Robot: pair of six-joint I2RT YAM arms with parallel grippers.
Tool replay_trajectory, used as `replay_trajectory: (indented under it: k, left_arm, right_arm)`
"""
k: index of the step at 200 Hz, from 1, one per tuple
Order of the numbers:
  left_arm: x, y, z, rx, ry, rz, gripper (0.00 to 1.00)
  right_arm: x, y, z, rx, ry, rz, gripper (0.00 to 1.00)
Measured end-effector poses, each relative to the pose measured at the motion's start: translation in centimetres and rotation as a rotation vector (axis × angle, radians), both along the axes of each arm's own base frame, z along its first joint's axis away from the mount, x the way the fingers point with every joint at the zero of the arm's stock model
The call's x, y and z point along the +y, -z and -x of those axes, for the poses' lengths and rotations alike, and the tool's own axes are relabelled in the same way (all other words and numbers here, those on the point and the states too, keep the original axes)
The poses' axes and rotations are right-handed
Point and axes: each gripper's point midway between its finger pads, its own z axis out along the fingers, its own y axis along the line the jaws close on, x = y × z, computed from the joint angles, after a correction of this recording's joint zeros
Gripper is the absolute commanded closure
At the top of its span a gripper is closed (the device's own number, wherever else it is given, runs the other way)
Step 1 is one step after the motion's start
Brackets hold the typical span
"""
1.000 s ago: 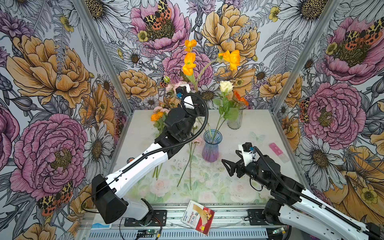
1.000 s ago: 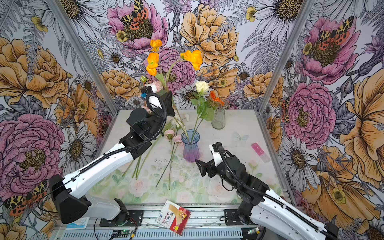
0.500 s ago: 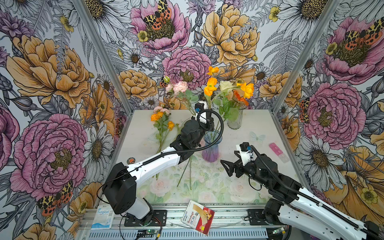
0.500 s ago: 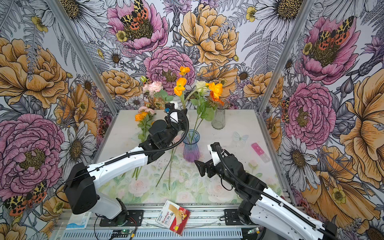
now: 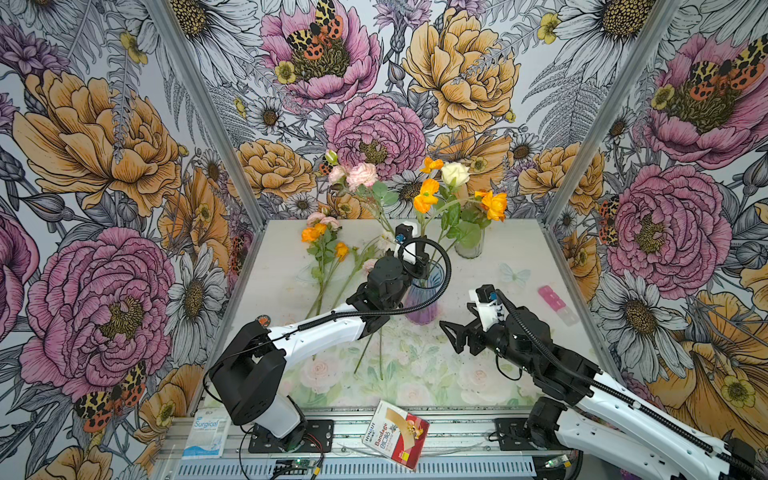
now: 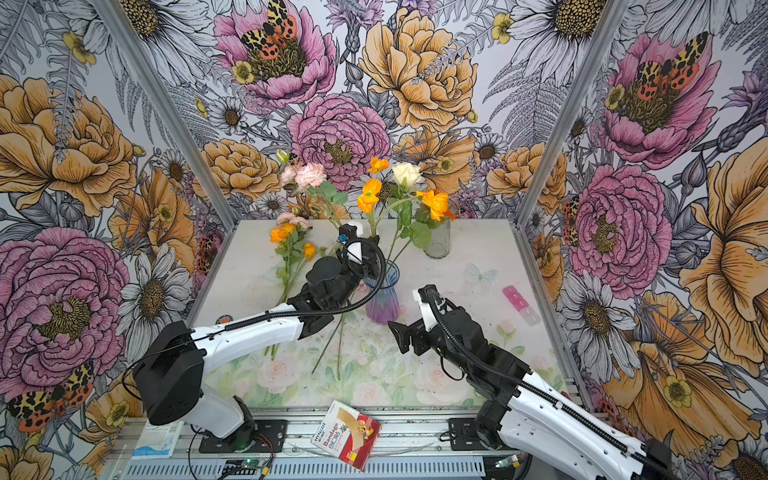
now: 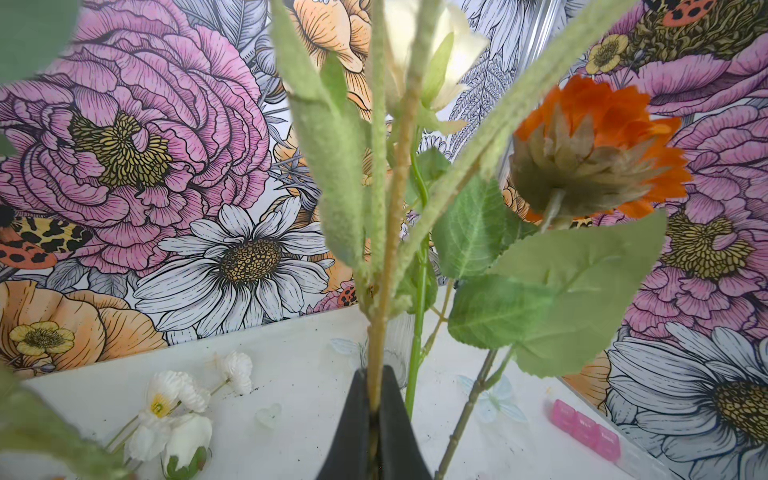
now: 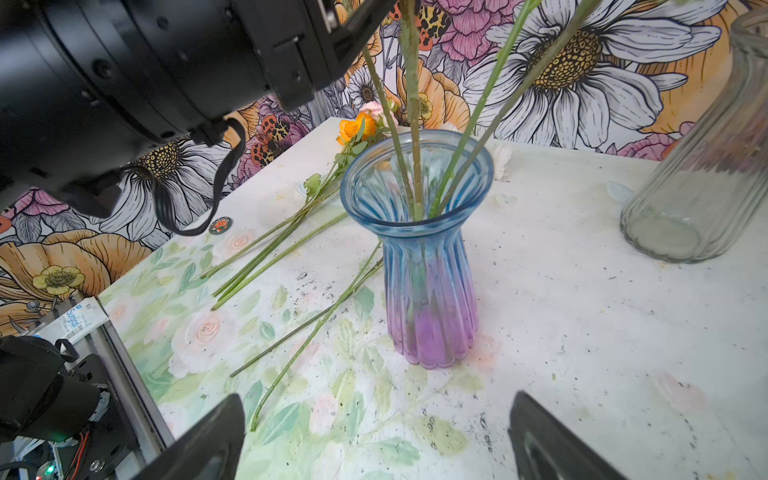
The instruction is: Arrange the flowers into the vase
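Left: my left gripper [image 7: 376, 415] is clamped hard on one fuzzy green stem [image 7: 380, 316] — in the left wrist view the two black fingers [image 7: 353, 424] meet around it, with the stem rising straight up between them.
Held: above my grip the stem splits into several branches; below it, the right wrist view shows the stem [image 8: 413, 124] dropping through the mouth of the vase [image 8: 428, 291].
Where it goes: the vase stands upright mid-table, blue at the flared rim and purple at the foot, in both top views [image 5: 422, 309] [image 6: 382, 305], and my left gripper hangs just over its rim.
Standing: four stems pass through that rim; over them sit a pink carnation [image 5: 361, 174], a white rose [image 5: 455, 173] and orange blooms [image 5: 428, 195].
Lying: the other flowers [image 5: 324, 249] lie flat on the table [image 5: 519, 249] to the left of the vase, blooms toward the back wall and stems toward the front; two more bare stems [image 8: 316, 320] run out past the foot of the vase.
Right: my right gripper [image 8: 376, 399] hovers well above the table in front of the vase with its jaws spread wide and nothing between them — it points at the vase from just beside it [image 5: 451, 336].
Edges: a clear glass vase [image 5: 469, 247] stands behind and to the right, pink blocks [image 5: 550, 297] near the right wall, and a bandage box [image 5: 395, 432] on the front rail.
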Motion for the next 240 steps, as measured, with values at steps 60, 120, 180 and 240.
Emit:
replay_trajectory:
  k: [60,120,180,240]
  left_arm:
    - [-0.2,1.5,0.5,0.035,0.012,0.004,0.74]
    - [0.7,2.8,1.3,0.077,-0.007,-0.032,0.41]
    - [6.0,-1.2,4.8,0.05,-0.056,0.01,0.3]
    - [11.4,2.6,8.5,0.139,-0.046,-0.082,0.2]
  right_arm:
    - [0.4,1.3,-0.3,0.032,-0.001,0.033,0.0]
    - [0.8,1.5,-0.3,0.04,-0.016,0.032,0.01]
    - [1.1,1.3,-0.8,0.031,-0.014,0.019,0.01]
    - [1.0,1.8,-0.9,0.037,-0.009,0.024,0.01]
